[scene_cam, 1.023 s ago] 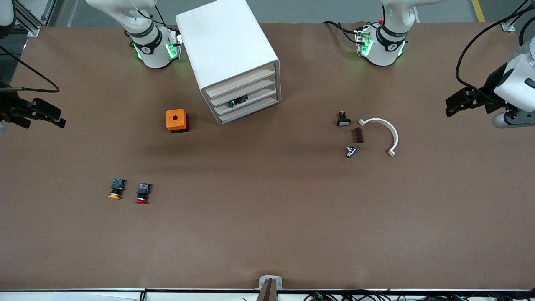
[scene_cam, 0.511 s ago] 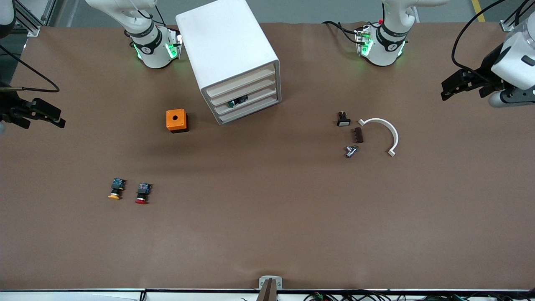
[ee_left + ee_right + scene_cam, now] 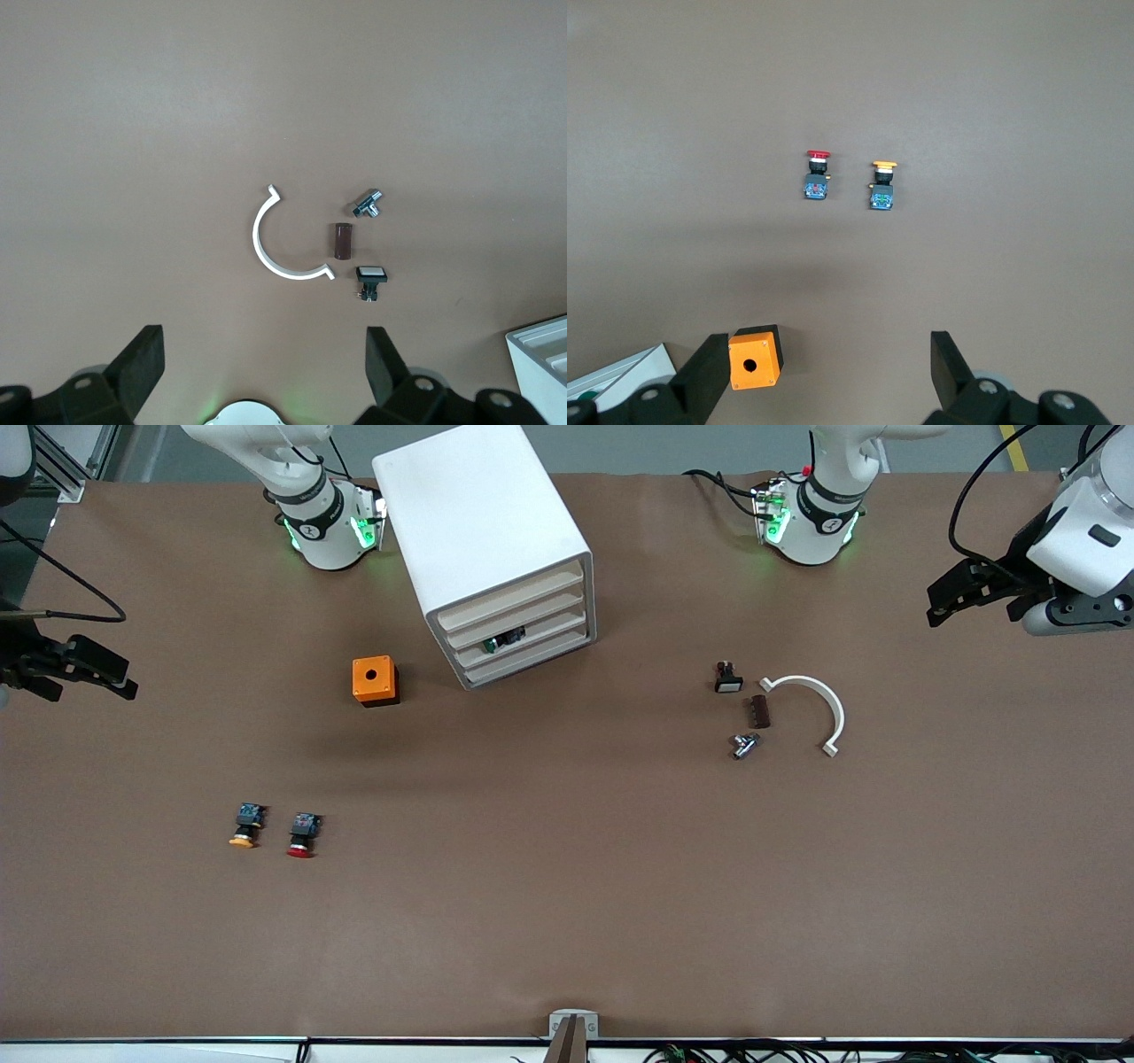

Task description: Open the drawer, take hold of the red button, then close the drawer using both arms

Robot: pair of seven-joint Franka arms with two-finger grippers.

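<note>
The white cabinet stands between the two arm bases, and its drawer, second from the top, is shut. The red-capped button lies on the table nearer the front camera, toward the right arm's end. My right gripper hangs open and empty over that end of the table, well apart from the button. At the left arm's end, my left gripper is also open and empty above the table.
An orange-capped button lies beside the red one. An orange box sits near the cabinet. Toward the left arm's end lie a black button with a white face, a brown piece, a metal fitting and a white arc.
The left gripper has shifted toward the robots' bases and slightly toward the table's middle. The right gripper has barely moved. Nothing on the table has changed.
</note>
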